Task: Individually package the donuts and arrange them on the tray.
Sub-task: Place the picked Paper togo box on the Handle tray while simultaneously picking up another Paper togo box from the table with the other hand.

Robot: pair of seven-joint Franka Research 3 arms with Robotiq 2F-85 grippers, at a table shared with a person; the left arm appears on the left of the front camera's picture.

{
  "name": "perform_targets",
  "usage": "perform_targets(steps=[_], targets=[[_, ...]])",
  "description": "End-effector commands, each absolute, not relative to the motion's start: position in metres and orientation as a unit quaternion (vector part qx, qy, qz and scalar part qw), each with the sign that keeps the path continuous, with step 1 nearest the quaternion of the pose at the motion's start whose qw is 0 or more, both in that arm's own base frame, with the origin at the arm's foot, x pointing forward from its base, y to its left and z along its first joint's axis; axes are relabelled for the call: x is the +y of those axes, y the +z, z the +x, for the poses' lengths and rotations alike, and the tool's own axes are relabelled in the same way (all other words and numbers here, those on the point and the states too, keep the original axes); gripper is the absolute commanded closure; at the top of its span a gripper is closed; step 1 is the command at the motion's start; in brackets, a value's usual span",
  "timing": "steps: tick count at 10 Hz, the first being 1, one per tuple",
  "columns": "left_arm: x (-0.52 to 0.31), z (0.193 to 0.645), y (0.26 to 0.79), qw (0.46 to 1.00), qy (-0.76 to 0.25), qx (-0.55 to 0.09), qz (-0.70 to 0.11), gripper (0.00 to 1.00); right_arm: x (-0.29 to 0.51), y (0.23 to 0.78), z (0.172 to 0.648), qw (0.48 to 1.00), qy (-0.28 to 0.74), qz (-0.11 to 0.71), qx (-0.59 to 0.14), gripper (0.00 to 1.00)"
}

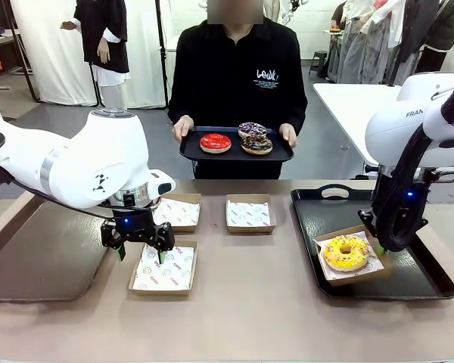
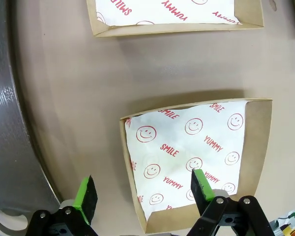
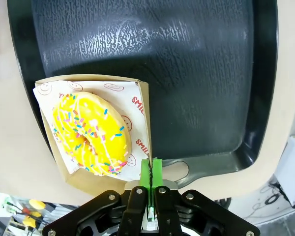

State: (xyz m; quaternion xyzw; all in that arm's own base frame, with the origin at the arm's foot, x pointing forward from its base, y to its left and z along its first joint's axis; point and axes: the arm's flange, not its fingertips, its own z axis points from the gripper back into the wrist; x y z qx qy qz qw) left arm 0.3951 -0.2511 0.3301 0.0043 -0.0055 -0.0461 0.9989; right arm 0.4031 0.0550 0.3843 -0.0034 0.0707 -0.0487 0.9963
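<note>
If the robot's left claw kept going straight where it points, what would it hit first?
Probably the empty paper-lined box below it. The open left claw straddles that box's side wall, one finger over the smiley paper, the other over bare table. Its height above is hard to judge.

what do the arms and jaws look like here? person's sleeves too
Both arms, left arm and right arm, are glossy white with rounded joints; the right carries grey FRAN lettering. A black cable runs along each, and a blue light glows at each wrist. Jaws are black linkages tipped with green pads. The person wears long black sleeves.
</note>
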Motion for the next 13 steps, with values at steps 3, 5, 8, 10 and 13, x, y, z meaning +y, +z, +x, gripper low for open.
perform_targets(steps=[3,5,8,10,13], targets=[[-0.2506,0.3941,0.3265,0.999,-0.039,-0.012,0.004,0.00,0.0594,0.3861,0.4082,0.995,-0.052,-0.023,0.076,0.99],[-0.2503,0.3958,0.3243,0.999,-0.042,-0.002,0.003,0.24,0.0597,0.3855,0.4079,0.996,-0.038,-0.024,0.077,0.41],[-0.2494,0.3976,0.3220,0.999,-0.045,0.010,0.005,1.00,0.0579,0.3837,0.4086,0.996,-0.035,-0.023,0.082,0.00],[-0.2495,0.3977,0.3205,0.999,-0.047,0.014,0.007,1.00,0.0568,0.3827,0.4082,0.996,-0.036,-0.021,0.085,0.16],[-0.2483,0.3961,0.3232,0.999,-0.049,0.010,0.005,1.00,0.0549,0.3880,0.4055,0.996,-0.033,-0.015,0.081,0.00]])
